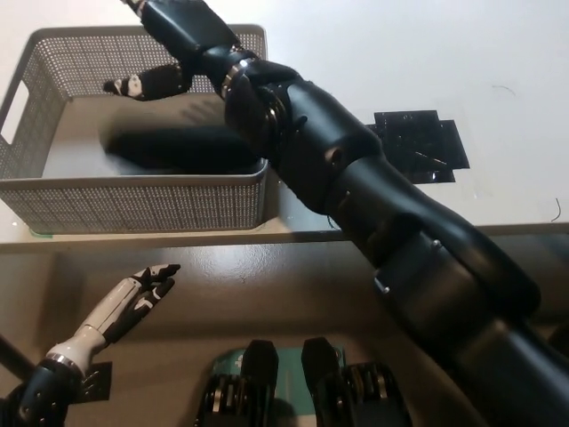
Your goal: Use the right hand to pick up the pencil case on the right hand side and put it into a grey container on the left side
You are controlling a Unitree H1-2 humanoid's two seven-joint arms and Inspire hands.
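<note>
**Now: pencil case in the grey container, right hand above it**

Now the black right arm (373, 205) reaches diagonally from the bottom right of the head view up to the top left, crossing the near right corner of the grey container (133, 205). The container is a mesh-walled basket standing on the white counter (400, 62), at the left side, close to the counter's front edge. Its near wall and its left wall, with a handle slot, are plainly visible; the far wall runs along the top of the picture.

Inside the container a dark, long shape is still dropping to the pale floor, roughly parallel to the near wall and nearer to the right end. This appears to be the pencil case (182, 151), though it is blurred and partly merged with shadow, so its outline is uncertain.

The right hand (169, 53) is over the far half of the container, above the dark shape and apart from it. Its fingers (142, 84) stick out towards the left and hold nothing; they look spread away from the palm.

To the right of the container, well apart from it, a black square patch (418, 147) lies flat on the counter, partly covered by the arm at its left edge.

The white left hand (133, 301) rests low at the lower left, in front of the counter's edge and below the container, fingers stretched out and slightly apart, touching nothing.
</note>
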